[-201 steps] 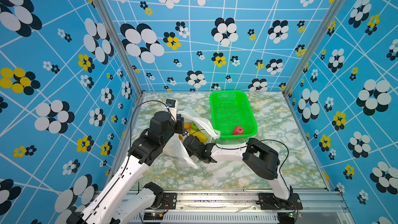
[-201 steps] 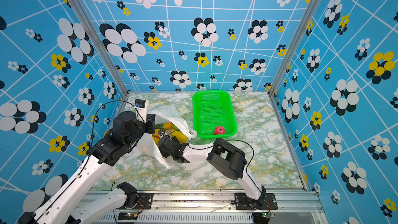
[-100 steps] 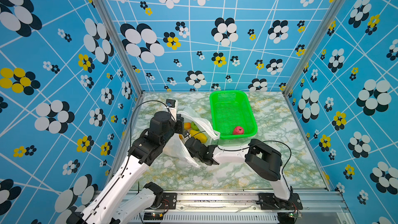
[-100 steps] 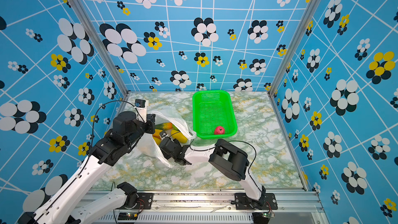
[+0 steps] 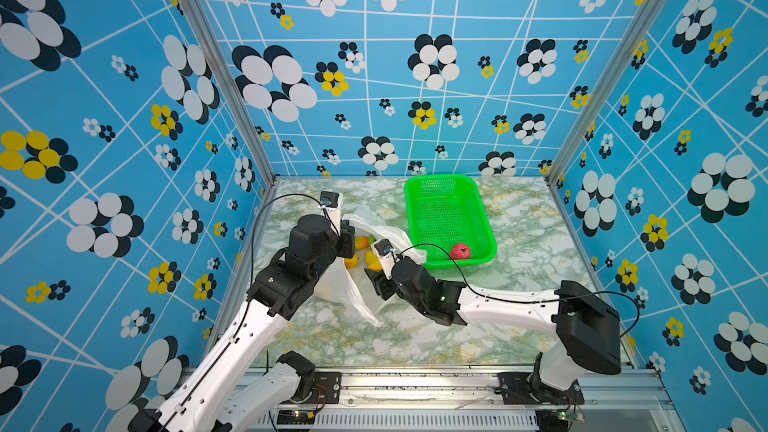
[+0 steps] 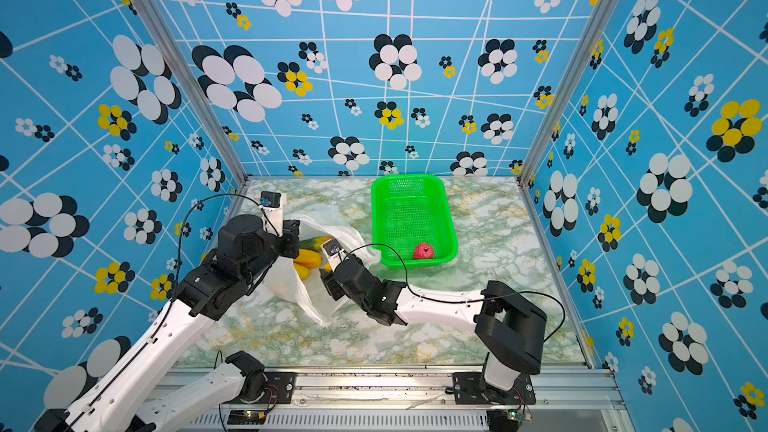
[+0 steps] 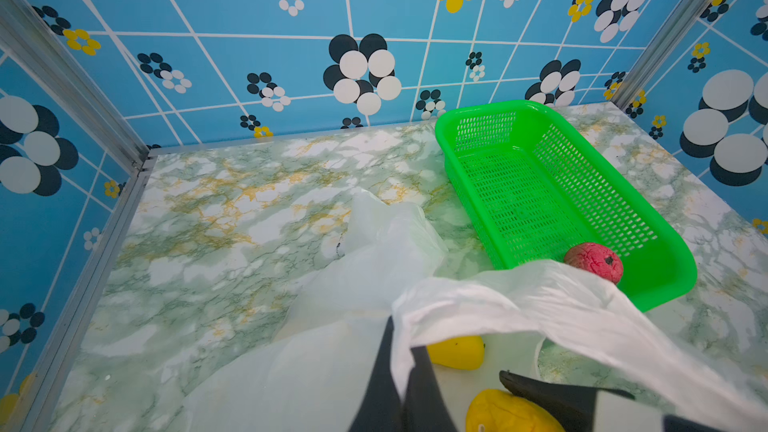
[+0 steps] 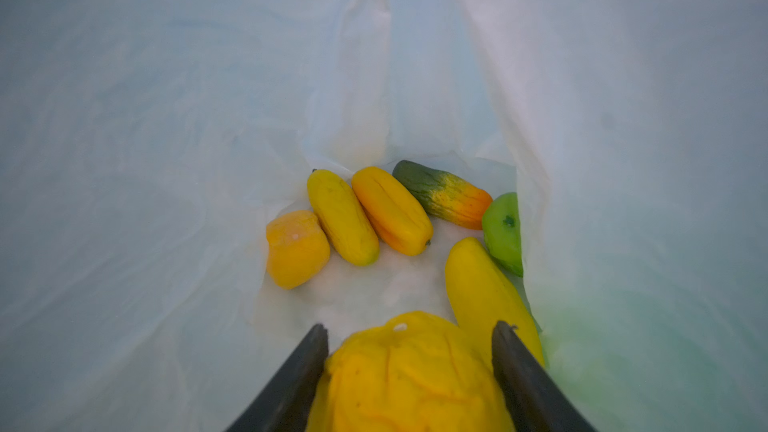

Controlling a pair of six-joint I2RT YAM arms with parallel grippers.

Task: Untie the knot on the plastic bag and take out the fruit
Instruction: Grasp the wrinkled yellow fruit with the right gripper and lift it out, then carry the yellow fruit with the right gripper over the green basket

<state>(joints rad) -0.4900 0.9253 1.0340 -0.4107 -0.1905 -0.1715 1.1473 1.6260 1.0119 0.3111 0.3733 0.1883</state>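
Observation:
The white plastic bag (image 5: pixel 353 297) (image 6: pixel 291 288) lies on the marble table with its mouth held open; the knot is not visible. My left gripper (image 5: pixel 353 238) (image 7: pixel 403 351) is shut on the bag's upper rim, and white film passes between its fingers. My right gripper (image 5: pixel 372 276) (image 8: pixel 410 326) reaches into the mouth. It is shut on a bumpy yellow fruit (image 8: pixel 411 376) (image 7: pixel 507 413), one finger on each side. Deeper in the bag lie several more fruit: a yellow oblong one (image 8: pixel 343 218), an orange one (image 8: pixel 295 247) and a green one (image 8: pixel 505 230).
A green mesh basket (image 5: pixel 449 184) (image 6: pixel 409 182) (image 7: pixel 681 259) stands just right of the bag, near the back wall. It holds one red bumpy fruit (image 5: pixel 460 251) (image 6: pixel 424 251) (image 7: pixel 594 261). Patterned blue walls close in three sides.
My right gripper has risen in the bag mouth and its jaws have narrowed around the yellow fruit. The left arm and the bag rim have stayed put.

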